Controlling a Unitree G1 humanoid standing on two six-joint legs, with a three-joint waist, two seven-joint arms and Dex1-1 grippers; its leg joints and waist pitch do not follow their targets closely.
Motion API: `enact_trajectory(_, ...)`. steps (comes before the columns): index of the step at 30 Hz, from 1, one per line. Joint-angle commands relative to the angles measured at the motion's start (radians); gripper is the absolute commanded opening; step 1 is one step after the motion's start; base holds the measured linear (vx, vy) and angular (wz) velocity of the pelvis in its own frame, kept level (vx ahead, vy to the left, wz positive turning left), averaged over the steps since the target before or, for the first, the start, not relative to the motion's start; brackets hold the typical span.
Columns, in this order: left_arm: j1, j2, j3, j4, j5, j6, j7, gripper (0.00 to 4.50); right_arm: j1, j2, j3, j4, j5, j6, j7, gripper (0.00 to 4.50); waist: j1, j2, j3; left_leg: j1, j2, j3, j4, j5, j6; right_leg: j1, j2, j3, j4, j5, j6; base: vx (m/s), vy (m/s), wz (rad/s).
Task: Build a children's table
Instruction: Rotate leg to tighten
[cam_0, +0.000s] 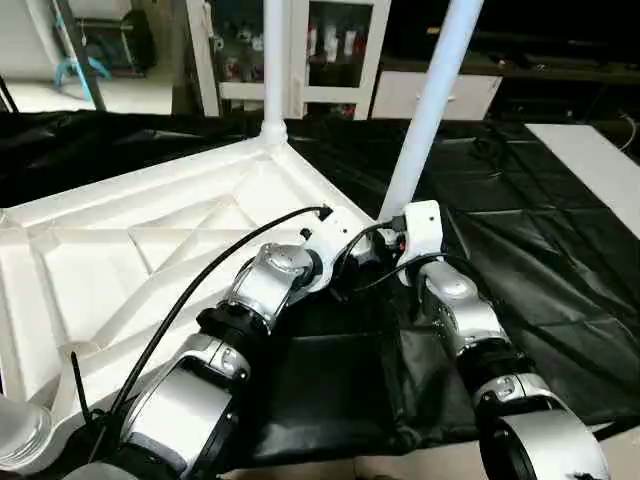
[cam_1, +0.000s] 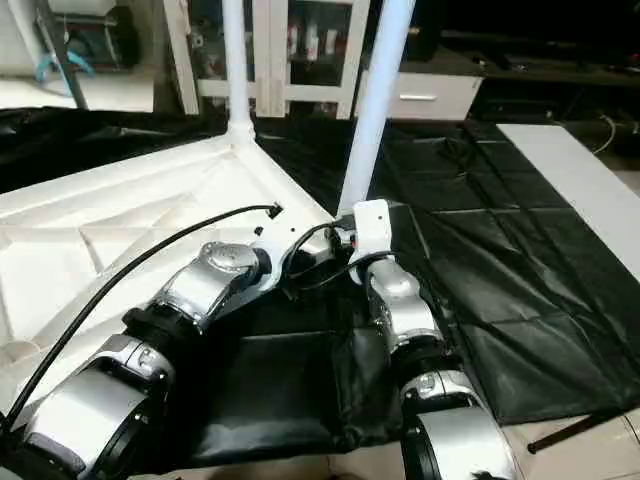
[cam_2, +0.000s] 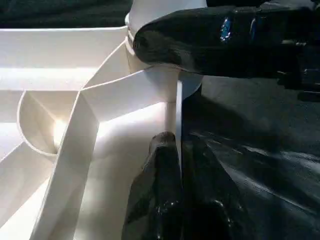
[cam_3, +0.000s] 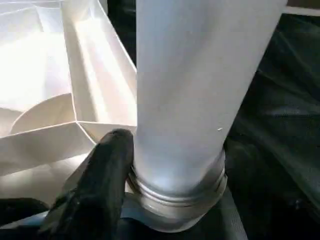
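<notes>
tabletop (cam_0: 120, 250): upside down, left half of frame.
near leg (cam_0: 425, 110): upright at centre, top tilted to the right.
right gripper (cam_3: 150, 200): clasping the leg's threaded base (seating unclear).
left gripper (cam_2: 175, 150): pinched on the corner rim, just beside.

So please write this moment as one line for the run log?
step: fitting near leg into tabletop corner | right hand: around leg base | left hand: shut on tabletop rim | far leg: upright in its corner
</notes>
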Motion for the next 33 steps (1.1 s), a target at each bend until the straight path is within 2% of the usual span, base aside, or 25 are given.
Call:
enact_trajectory(1, -0.018, -0.031, 0.034, -0.009, -0.033, -0.084, 0.042, 0.0, 0.003, 0.03, 0.035, 0.04, -0.029, -0.002, 0.002, 2.55, 0.007, 0.004, -0.069, 0.005, 0.005, 0.014, -0.058, -0.082, 0.11, 0.061, -0.017, 0.022, -0.037, -0.054, -0.257, 0.0, 0.0, 0.0)
enact_trajectory(2, -0.014, -0.028, 0.034, -0.007, -0.032, -0.088, 0.037, 0.0, 0.0, 0.032, 0.038, 0.045, -0.033, -0.014, 0.003, 2.55, 0.008, 0.001, -0.068, 0.004, 0.005, 0.014, -0.058, -0.09, 0.11, 0.062, -0.017, 0.022, -0.036, -0.062, -0.259, 0.0, 0.0, 0.0)
enact_trajectory(3, -0.011, -0.026, 0.035, -0.004, -0.032, -0.093, 0.035, 0.0, -0.002, 0.033, 0.04, 0.05, -0.034, -0.025, 0.003, 2.52, 0.011, 0.015, -0.066, 0.006, 0.005, 0.013, -0.062, -0.123, 0.1, 0.061, -0.018, 0.021, -0.042, -0.094, -0.259, 0.0, 0.0, 0.0)
enact_trajectory(4, -0.003, -0.021, 0.035, -0.006, -0.033, -0.096, 0.027, 0.0, -0.001, 0.035, 0.041, 0.049, -0.034, -0.04, 0.002, 2.51, 0.011, 0.018, -0.065, 0.007, 0.005, 0.013, -0.063, -0.158, 0.086, 0.061, -0.017, 0.021, -0.046, -0.123, -0.255, 0.0, 0.0, 0.0)
enact_trajectory(5, -0.002, -0.02, 0.035, -0.007, -0.033, -0.097, 0.026, 0.0, -0.001, 0.036, 0.041, 0.048, -0.034, -0.043, 0.003, 2.51, 0.01, 0.013, -0.065, 0.005, 0.005, 0.013, -0.063, -0.169, 0.082, 0.063, -0.018, 0.021, -0.046, -0.137, -0.253, 0.0, 0.0, 0.0)
enact_trajectory(6, -0.001, -0.019, 0.035, -0.007, -0.033, -0.097, 0.025, 0.0, -0.001, 0.036, 0.041, 0.048, -0.034, -0.044, 0.003, 2.51, 0.013, 0.013, -0.064, 0.004, 0.004, 0.012, -0.064, -0.18, 0.077, 0.065, -0.019, 0.021, -0.048, -0.169, -0.246, 0.0, 0.0, 0.0)
enact_trajectory(7, 0.007, -0.012, 0.031, -0.013, -0.032, -0.107, 0.009, 0.0, 0.001, 0.044, 0.034, 0.045, -0.028, -0.055, 0.01, 2.51, 0.015, 0.026, -0.063, 0.005, 0.005, 0.01, -0.066, -0.18, 0.072, 0.063, -0.02, 0.021, -0.049, -0.176, -0.245, 0.0, 0.0, 0.0)
enact_trajectory(9, 0.02, -0.001, 0.024, -0.032, -0.027, -0.108, -0.008, 0.0, 0.009, 0.049, 0.03, 0.027, -0.019, -0.075, 0.034, 2.51, 0.014, 0.023, -0.064, 0.003, 0.005, 0.01, -0.066, -0.177, 0.07, 0.064, -0.019, 0.021, -0.047, -0.169, -0.244, 0.0, 0.0, 0.0)
enact_trajectory(10, 0.031, 0.009, 0.018, -0.051, -0.024, -0.099, -0.025, 0.0, 0.019, 0.054, 0.023, 0.001, 0.0, -0.09, 0.062, 2.51, 0.016, 0.012, -0.063, 0.0, 0.005, 0.01, -0.065, -0.17, 0.077, 0.066, -0.02, 0.02, -0.046, -0.168, -0.243, 0.0, 0.0, 0.0)
enact_trajectory(12, 0.034, 0.012, 0.017, -0.056, -0.024, -0.096, -0.028, 0.0, 0.022, 0.056, 0.02, -0.008, 0.008, -0.095, 0.071, 2.51, 0.018, 0.019, -0.063, 0.002, 0.006, 0.011, -0.065, -0.157, 0.087, 0.065, -0.022, 0.021, -0.045, -0.157, -0.247, 0.0, 0.0, 0.0)
enact_trajectory(13, 0.04, 0.022, 0.015, -0.063, -0.021, -0.101, -0.035, 0.0, 0.037, 0.061, 0.01, -0.047, 0.056, -0.095, 0.156, 2.51, 0.02, 0.019, -0.063, 0.004, 0.007, 0.011, -0.065, -0.154, 0.096, 0.064, -0.021, 0.021, -0.045, -0.148, -0.251, 0.0, 0.0, 0.0)
enact_trajectory(15, 0.045, 0.031, 0.014, -0.07, -0.02, -0.104, -0.042, 0.0, 0.049, 0.062, 0.009, -0.078, 0.076, -0.103, 0.195, 2.51, 0.021, 0.021, -0.062, 0.002, 0.008, 0.011, -0.066, -0.156, 0.108, 0.066, -0.021, 0.021, -0.044, -0.144, -0.252, 0.0, 0.0, 0.0)
enact_trajectory(16, 0.047, 0.034, 0.014, -0.071, -0.019, -0.104, -0.044, 0.0, 0.052, 0.061, 0.01, -0.085, 0.078, -0.107, 0.2, 3.07, 0.02, 0.02, -0.06, 0.0, 0.008, 0.01, -0.067, -0.167, 0.107, 0.065, -0.021, 0.02, -0.046, -0.163, -0.245, 0.0, 0.0, 0.0)
enact_trajectory(17, 0.05, 0.037, 0.014, -0.073, -0.019, -0.106, -0.048, 0.0, 0.061, 0.058, 0.009, -0.107, 0.087, -0.105, 0.217, 3.15, 0.017, 0.021, -0.06, -0.004, 0.008, 0.008, -0.07, -0.173, 0.102, 0.068, -0.021, 0.019, -0.047, -0.182, -0.238, 0.0, 0.0, 0.0)
enact_trajectory(18, 0.053, 0.041, 0.014, -0.076, -0.019, -0.108, -0.053, 0.0, 0.072, 0.051, 0.009, -0.133, 0.096, -0.099, 0.235, 3.01, 0.018, 0.022, -0.059, 0.0, 0.009, 0.008, -0.071, -0.193, 0.093, 0.065, -0.021, 0.019, -0.054, -0.226, -0.224, 0.0, 0.0, 0.0)
enact_trajectory(20, 0.06, 0.046, 0.013, -0.084, -0.019, -0.11, -0.063, 0.0, 0.092, 0.039, 0.014, -0.177, 0.105, -0.088, 0.264, 3.13, 0.02, 0.021, -0.059, 0.006, 0.01, 0.01, -0.071, -0.205, 0.082, 0.06, -0.022, 0.021, -0.056, -0.239, -0.224, 0.0, 0.0, 0.0)
enact_trajectory(21, 0.065, 0.05, 0.012, -0.091, -0.019, -0.111, -0.069, 0.0, 0.113, 0.025, 0.015, -0.221, 0.116, -0.073, 0.282, 3.36, 0.021, 0.021, -0.059, 0.004, 0.01, 0.009, -0.072, -0.198, 0.077, 0.062, -0.021, 0.022, -0.053, -0.226, -0.224, 0.0, 0.0, 0.0)
enact_trajectory(22, 0.075, 0.059, 0.007, -0.108, -0.019, -0.112, -0.087, 0.0, 0.16, -0.01, 0.02, -0.311, 0.135, -0.043, 0.324, 3.49, 0.022, 0.016, -0.06, 0.002, 0.011, 0.009, -0.071, -0.182, 0.082, 0.065, -0.019, 0.022, -0.05, -0.201, -0.223, 0.0, 0.0, 0.0)
enact_trajectory(25, 0.085, 0.068, 0.001, -0.123, -0.02, -0.115, -0.106, 0.0, 0.21, -0.051, 0.025, -0.395, 0.152, -0.003, 0.363, 3.5, 0.025, 0.018, -0.061, 0.003, 0.009, 0.011, -0.067, -0.133, 0.109, 0.065, -0.018, 0.022, -0.044, -0.138, -0.233, 0.0, 0.0, 0.0)
enact_trajectory(26, 0.093, 0.074, -0.004, -0.132, -0.021, -0.119, -0.122, 0.0, 0.248, -0.085, 0.029, -0.448, 0.156, 0.024, 0.39, 3.87, 0.026, 0.017, -0.061, 0.003, 0.01, 0.011, -0.066, -0.132, 0.111, 0.065, -0.018, 0.023, -0.044, -0.137, -0.235, 0.0, 0.0, 0.0)
enact_trajectory(27, 0.095, 0.075, -0.005, -0.135, -0.022, -0.121, -0.126, 0.0, 0.258, -0.096, 0.031, -0.461, 0.156, 0.028, 0.397, 3.87, 0.026, 0.012, -0.061, 0.002, 0.009, 0.012, -0.065, -0.132, 0.114, 0.065, -0.018, 0.023, -0.045, -0.14, -0.233, 0.0, 0.0, 0.0)
enact_trajectory(29, 0.106, 0.084, -0.018, -0.145, -0.026, -0.131, -0.158, 0.0, 0.308, -0.144, 0.035, -0.517, 0.144, 0.051, 0.423, 4.02, 0.035, 0.012, -0.059, 0.004, 0.011, 0.013, -0.066, -0.146, 0.113, 0.061, -0.02, 0.024, -0.05, -0.183, -0.225, 0.0, 0.0, 0.0)
enact_trajectory(31, 0.12, 0.089, -0.037, -0.152, -0.027, -0.184, -0.201, 0.0, 0.379, -0.22, 0.021, -0.552, 0.069, 0.048, 0.389, 4.13, 0.044, 0.006, -0.053, 0.004, 0.011, 0.014, -0.069, -0.171, 0.094, 0.059, -0.02, 0.026, -0.06, -0.258, -0.192, 0.0, 0.0, 0.0)
enact_trajectory(32, 0.119, 0.087, -0.039, -0.15, -0.029, -0.196, -0.208, 0.0, 0.384, -0.222, 0.008, -0.549, 0.063, 0.058, 0.367, 4.33, 0.048, 0.007, -0.052, 0.006, 0.01, 0.015, -0.069, -0.182, 0.089, 0.056, -0.02, 0.026, -0.063, -0.283, -0.186, 0.0, 0.0, 0.0)
enact_trajectory(33, 0.117, 0.082, -0.041, -0.149, -0.031, -0.212, -0.217, 0.0, 0.393, -0.223, -0.011, -0.553, 0.059, 0.075, 0.333, 4.38, 0.046, 0.003, -0.053, 0.007, 0.008, 0.017, -0.07, -0.199, 0.08, 0.053, -0.02, 0.027, -0.066, -0.323, -0.172, 0.0, 0.0, 0.0)
